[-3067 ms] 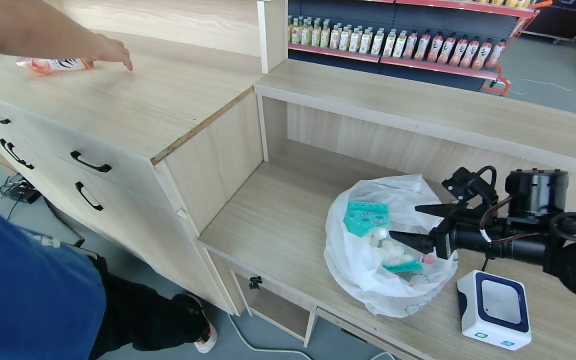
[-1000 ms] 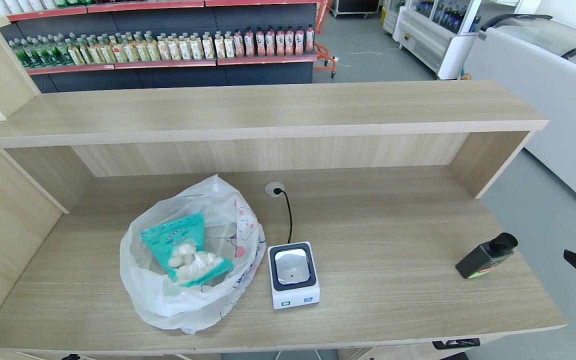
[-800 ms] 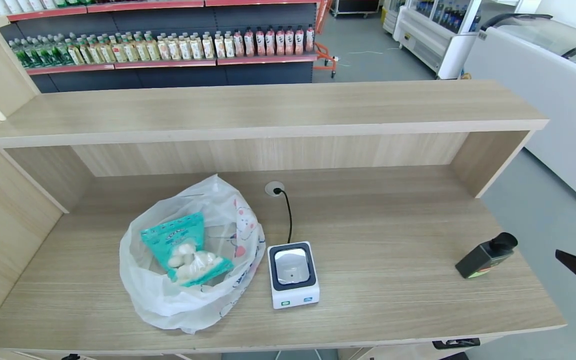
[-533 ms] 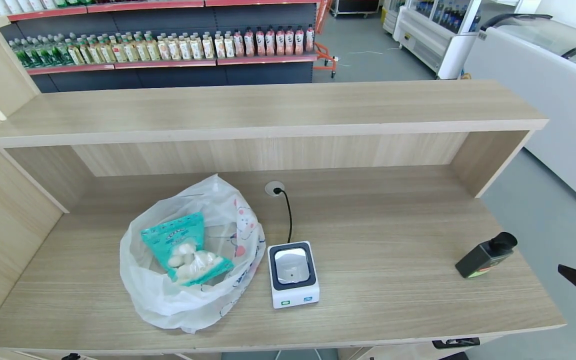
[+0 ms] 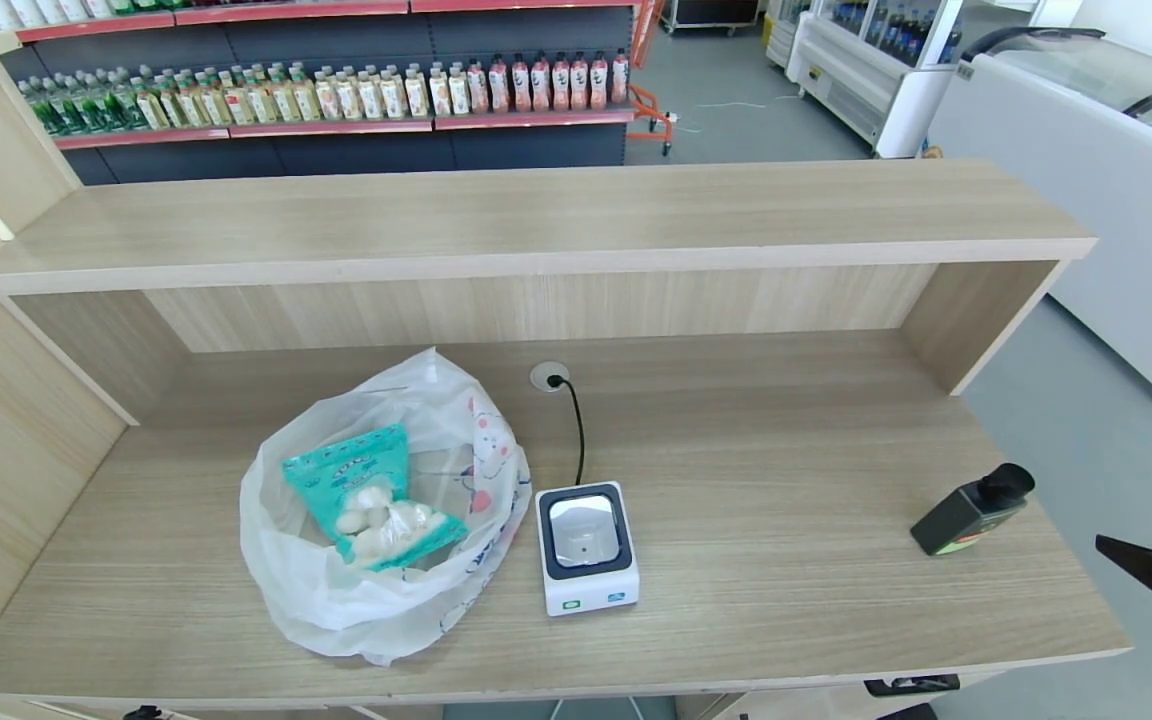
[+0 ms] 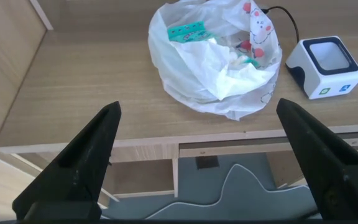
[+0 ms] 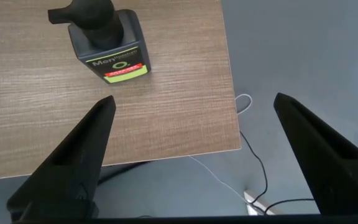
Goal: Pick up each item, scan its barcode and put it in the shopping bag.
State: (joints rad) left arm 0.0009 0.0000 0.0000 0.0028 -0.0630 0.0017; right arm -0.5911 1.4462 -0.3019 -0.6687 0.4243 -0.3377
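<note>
A dark pump bottle (image 5: 971,508) with a green and red label lies near the counter's right end; the right wrist view has the bottle (image 7: 107,53) close up. My right gripper (image 7: 191,155) hangs open just off the counter's right front corner, short of the bottle, nothing between its fingers (image 5: 1141,565). The white shopping bag (image 5: 376,520) sits open at the left with a teal packet (image 5: 366,495) inside. The white barcode scanner (image 5: 586,545) stands right beside it. My left gripper (image 6: 197,162) is open and empty, off the front edge before the bag (image 6: 210,62).
The wooden counter (image 5: 786,480) has a raised back ledge and side walls. A black cable (image 5: 576,430) runs from the scanner to a hole at the back. Bare wood lies between scanner and bottle. Shelves of drinks (image 5: 336,95) and freezers (image 5: 1086,150) stand beyond.
The head camera has swung from the side cabinet to this counter. In the last second my right gripper's finger has crept a little nearer the bottle.
</note>
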